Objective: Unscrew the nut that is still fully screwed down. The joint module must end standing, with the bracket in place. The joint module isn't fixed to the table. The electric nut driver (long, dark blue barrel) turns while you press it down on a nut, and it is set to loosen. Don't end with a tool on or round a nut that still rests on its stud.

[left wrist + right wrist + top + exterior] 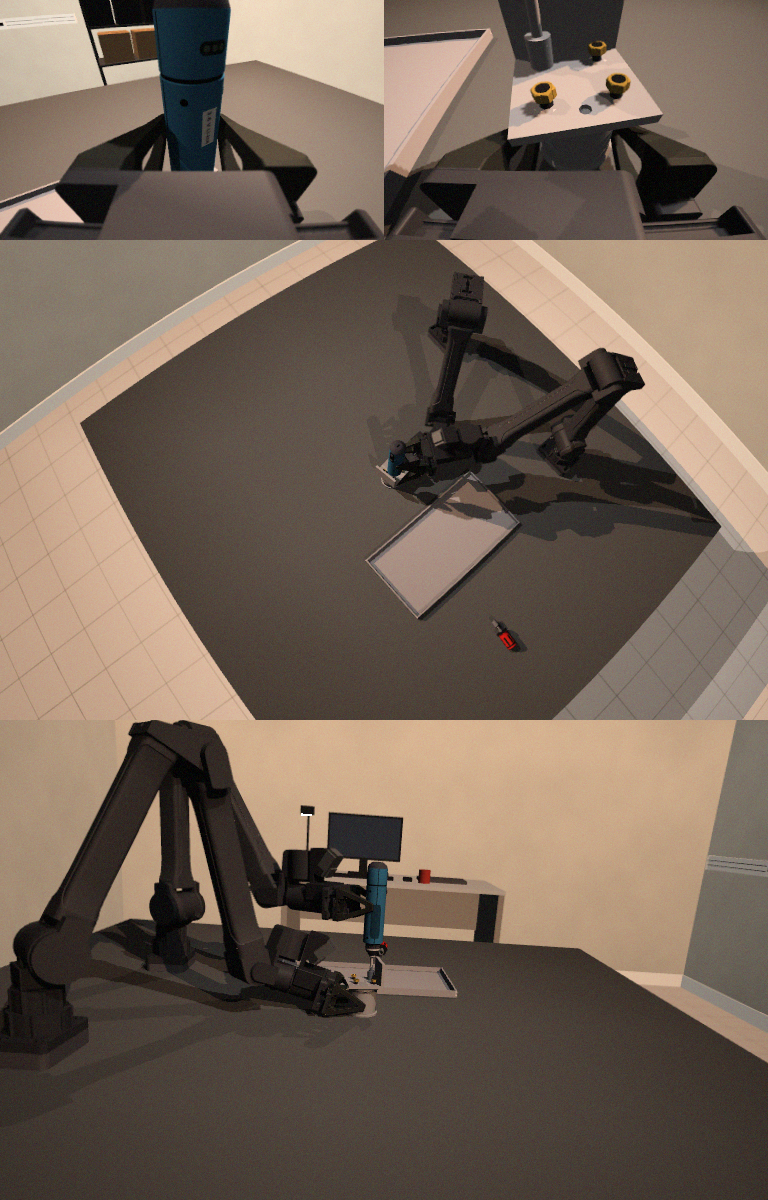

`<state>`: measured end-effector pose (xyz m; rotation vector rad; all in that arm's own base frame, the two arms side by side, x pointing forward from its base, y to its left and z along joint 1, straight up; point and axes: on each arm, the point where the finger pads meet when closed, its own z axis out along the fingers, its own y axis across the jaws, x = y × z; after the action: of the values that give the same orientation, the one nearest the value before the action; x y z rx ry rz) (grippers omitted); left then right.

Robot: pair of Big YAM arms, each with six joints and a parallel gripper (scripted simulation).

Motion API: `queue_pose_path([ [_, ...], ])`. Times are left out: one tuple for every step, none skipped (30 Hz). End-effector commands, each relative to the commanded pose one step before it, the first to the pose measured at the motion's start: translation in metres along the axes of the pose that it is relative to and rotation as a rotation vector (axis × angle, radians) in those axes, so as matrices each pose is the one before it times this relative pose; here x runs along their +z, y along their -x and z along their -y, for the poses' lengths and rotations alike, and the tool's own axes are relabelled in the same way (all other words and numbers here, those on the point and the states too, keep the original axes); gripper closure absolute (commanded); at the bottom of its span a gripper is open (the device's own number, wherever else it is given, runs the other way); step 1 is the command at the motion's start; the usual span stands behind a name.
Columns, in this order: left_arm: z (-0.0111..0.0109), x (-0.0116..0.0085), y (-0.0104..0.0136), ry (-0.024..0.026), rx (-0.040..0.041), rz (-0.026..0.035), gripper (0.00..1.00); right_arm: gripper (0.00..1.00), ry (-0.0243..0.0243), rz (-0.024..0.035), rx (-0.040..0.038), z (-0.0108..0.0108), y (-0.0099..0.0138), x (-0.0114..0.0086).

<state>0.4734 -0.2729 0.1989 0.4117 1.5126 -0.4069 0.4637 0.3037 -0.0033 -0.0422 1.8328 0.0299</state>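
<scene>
The nut driver (393, 467) (375, 918) (192, 90) stands upright, its socket (540, 52) down on the bracket's white plate (636, 112) beside the dark upright wall (579, 30). Any nut inside the socket is hidden. Three yellow nuts (544, 93) (618, 83) (597, 48) sit on dark studs, raised above the plate. A hole shows near the plate's front edge. My left gripper (371, 906) (192, 120) is shut on the driver's barrel. My right gripper (361, 1006) (575, 120) is shut on the joint module (368, 1003) (579, 152), low under the plate. The module stands upright on the table.
A shallow tray (393, 589) (419, 993) (446, 106) lies close beside the module. A red-handled tool (506, 639) lies beyond the tray. My two arms reach in from the same side, the left gripper above the right one.
</scene>
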Motion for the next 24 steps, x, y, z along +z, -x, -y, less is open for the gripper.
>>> queue_pose_path([
  [-0.00549,0.00543,0.01749,0.00862,0.01104,0.05707,0.58,0.41,0.00432,0.01868,0.01751,-0.00402,0.00972,0.00339],
  [0.0,-0.00002,0.00026,0.00001,0.0,0.00048,0.58,0.41,0.0,0.0,0.0,0.0,0.0,0.0],
  [0.0,0.0,0.0,0.0,0.0,0.0,0.58,0.41,0.0,0.0,0.0,0.0,0.0,0.0],
  [0.0,0.0,0.0,0.0,0.0,0.0,0.58,0.41,0.0,0.0,0.0,0.0,0.0,0.0],
  [0.00007,-0.00042,-0.00403,-0.00012,-0.00004,-0.0068,0.58,0.41,0.0,0.0,0.0,0.0,0.0,0.0],
  [0.00006,-0.00049,-0.00313,-0.00009,-0.00003,-0.00512,0.58,0.41,0.0,0.0,0.0,0.0,0.0,0.0],
  [0.00001,-0.0007,-0.00051,0.0,-0.00001,-0.0002,0.58,0.41,0.0,0.0,0.0,0.0,0.0,0.0],
  [-0.00001,-0.00082,0.00089,0.00004,0.0,0.00243,0.58,0.41,0.0,0.0,0.0,0.0,0.0,0.0],
  [-0.00007,0.0002,0.00144,0.00048,-0.00085,0.00395,0.58,0.41,0.0,0.0,0.0,0.0,0.0,0.0],
  [0.00006,0.00109,-0.00014,-0.00008,-0.00055,0.00135,0.58,0.41,0.0,0.0,0.0,0.0,0.0,0.0],
  [0.00019,0.00087,-0.00064,-0.00032,-0.00014,0.00009,0.58,0.41,0.0,0.0,0.0,0.0,0.0,0.0],
  [0.00006,-0.00019,-0.00022,-0.0001,-0.00001,0.00025,0.58,0.41,0.0,0.0,0.0,0.0,0.0,0.0],
  [-0.00002,-0.00037,0.00105,0.00004,0.0,0.0026,0.58,0.41,0.0,0.0,0.0,0.0,0.0,0.0],
  [-0.00002,-0.00038,0.0011,0.00004,0.0,0.0027,0.58,0.41,0.0,0.0,0.0,0.0,0.0,0.0],
  [0.0,-0.00028,-0.00004,0.00004,-0.00002,0.00056,0.58,0.41,0.0,0.0,0.0,0.0,0.0,0.0],
  [0.00002,-0.00016,-0.00163,0.00002,-0.00007,-0.00243,0.58,0.41,0.0,0.0,0.0,0.0,0.0,0.0],
  [-0.00001,-0.00003,0.00034,0.00001,0.0,0.00065,0.58,0.41,0.0,0.0,0.0,0.0,0.0,0.0],
  [-0.00002,-0.00008,0.00106,0.00003,0.00001,0.00198,0.58,0.41,0.0,0.0,0.0,0.0,0.0,0.0],
  [-0.00001,-0.00006,0.00082,0.00003,0.00001,0.00154,0.58,0.41,0.0,0.0,0.0,0.0,0.0,0.0],
  [0.0,0.0,0.0,0.0,0.0,0.0,0.58,0.41,0.0,0.0,0.0,0.0,0.0,0.0],
  [0.0,0.0,0.0,0.0,0.0,0.0,0.58,0.41,0.0,0.0,0.0,0.0,0.0,0.0],
  [-0.00014,0.00282,0.00323,0.00017,0.00012,0.00807,0.58,0.41,0.0,0.0,0.0,0.0,0.0,0.0],
  [-0.00004,0.00025,-0.00091,0.0,0.00008,-0.00099,0.58,0.41,0.0,0.0,0.0,0.0,0.0,0.0],
  [0.00001,-0.00015,-0.00205,-0.00008,0.00007,-0.00314,0.58,0.41,0.0,0.0,0.0,0.0,0.0,0.0],
])
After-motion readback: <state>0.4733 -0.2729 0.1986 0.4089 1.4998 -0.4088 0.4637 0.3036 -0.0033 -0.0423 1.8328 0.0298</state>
